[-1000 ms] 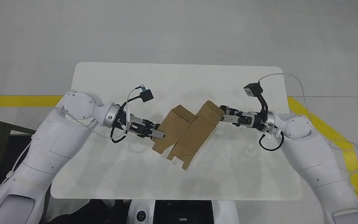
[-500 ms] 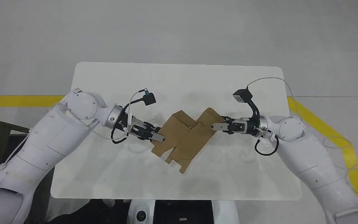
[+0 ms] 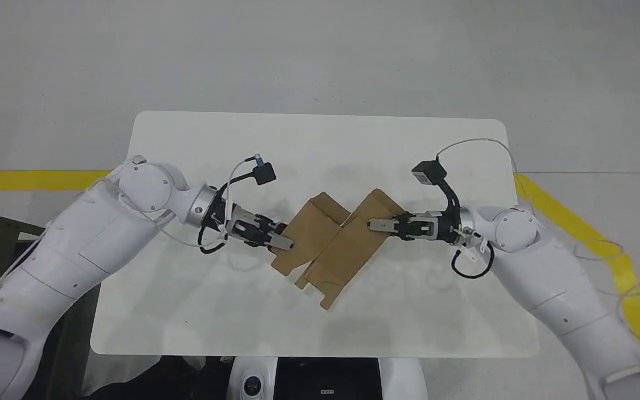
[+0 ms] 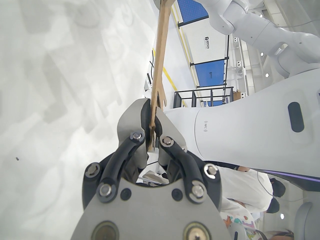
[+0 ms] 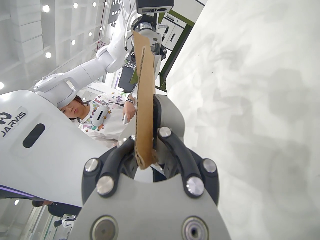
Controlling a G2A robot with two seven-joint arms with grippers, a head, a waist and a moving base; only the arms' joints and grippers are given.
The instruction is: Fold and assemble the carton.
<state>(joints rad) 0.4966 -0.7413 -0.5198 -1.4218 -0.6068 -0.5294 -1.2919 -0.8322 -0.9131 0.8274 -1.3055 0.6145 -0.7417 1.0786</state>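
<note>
Since only two pinches hold it over the middle of the white table (image 3: 190,140), the flattened carton (image 3: 335,245) could, I judge, buckle along a wrong crease if the arms push inward unevenly. The left gripper (image 3: 283,242) is clamped on one thin edge and the right gripper (image 3: 376,225) on the opposite flap. Twisting may make either grip slip and drop that side.
</note>
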